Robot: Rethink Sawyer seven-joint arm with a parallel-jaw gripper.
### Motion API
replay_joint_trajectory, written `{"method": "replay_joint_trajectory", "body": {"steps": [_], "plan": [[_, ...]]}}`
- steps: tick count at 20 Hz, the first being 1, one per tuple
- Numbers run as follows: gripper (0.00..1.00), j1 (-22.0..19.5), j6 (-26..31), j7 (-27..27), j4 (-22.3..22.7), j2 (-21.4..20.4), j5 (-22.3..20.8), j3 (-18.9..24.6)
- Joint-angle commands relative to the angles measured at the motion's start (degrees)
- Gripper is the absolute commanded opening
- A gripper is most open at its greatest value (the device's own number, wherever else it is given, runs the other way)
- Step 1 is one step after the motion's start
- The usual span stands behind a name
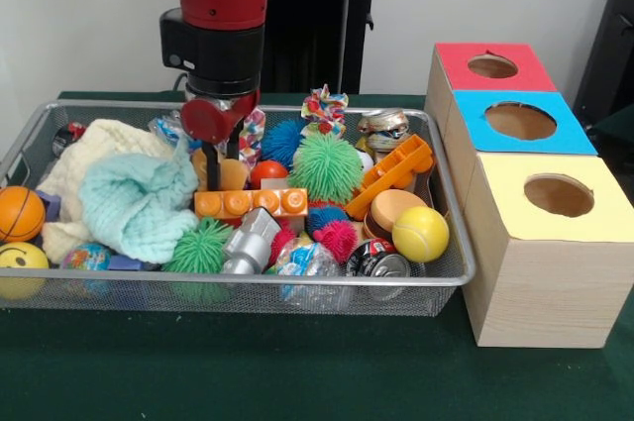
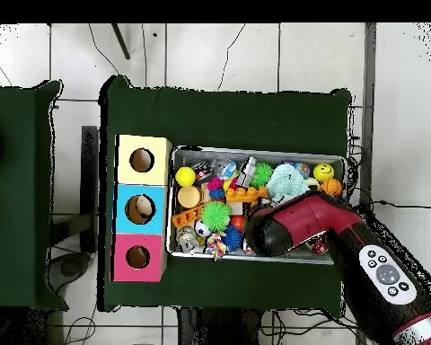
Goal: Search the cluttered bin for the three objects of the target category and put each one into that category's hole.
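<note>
The wire-mesh bin (image 1: 297, 280) is full of mixed toys; it also shows in the overhead view (image 2: 255, 150). My gripper (image 1: 212, 165) hangs from the red arm and reaches down into the bin's middle-left part, between a teal cloth (image 1: 139, 203) and an orange toy brick (image 1: 251, 203). Its tips are sunk among the clutter. A tan-orange rounded thing (image 1: 232, 173) sits right beside it; I cannot tell what it is. No duck, tiger or tan plush shows clearly. The red-topped box's hole (image 1: 492, 66) is at the back right, and also shows overhead (image 2: 137, 257). In the overhead view the arm (image 2: 291, 229) hides the gripper.
Blue-topped (image 1: 520, 121) and yellow-topped (image 1: 558, 195) boxes stand in a row with the red one, right of the bin. In the bin lie a green spiky ball (image 1: 325, 165), a yellow ball (image 1: 420, 233), a basketball (image 1: 20, 213), a cream cloth (image 1: 94, 149) and a can (image 1: 378, 263).
</note>
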Motion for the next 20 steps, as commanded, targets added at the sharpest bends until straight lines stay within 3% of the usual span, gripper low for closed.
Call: {"method": "replay_joint_trajectory", "body": {"steps": [1, 2, 3, 6, 7, 9, 12, 15, 20], "plan": [[1.0, 1.9, 3.9, -9.7, -7.5, 0.3, -6.9, -5.2], [1.0, 1.8, 4.0, -10.1, -7.6, 0.4, -6.8, -5.3], [0.0, 1.5, 3.4, -11.3, -7.5, 0.5, -6.1, -5.1], [0.0, 1.5, 3.0, -2.0, -8.3, 0.6, -3.5, -7.2], [0.0, 0.8, 1.3, -5.0, -7.6, 0.6, -3.8, -5.9], [0.0, -1.3, -0.9, -15.7, -5.8, 0.4, -4.5, -1.8], [0.0, -2.2, 1.7, -8.8, -4.4, -0.7, 0.9, -2.7], [0.0, -3.6, 1.8, -13.5, -0.3, -2.2, 4.1, 1.4], [0.0, -4.8, 1.9, -7.7, 5.8, -8.1, 11.4, 4.6]]}}
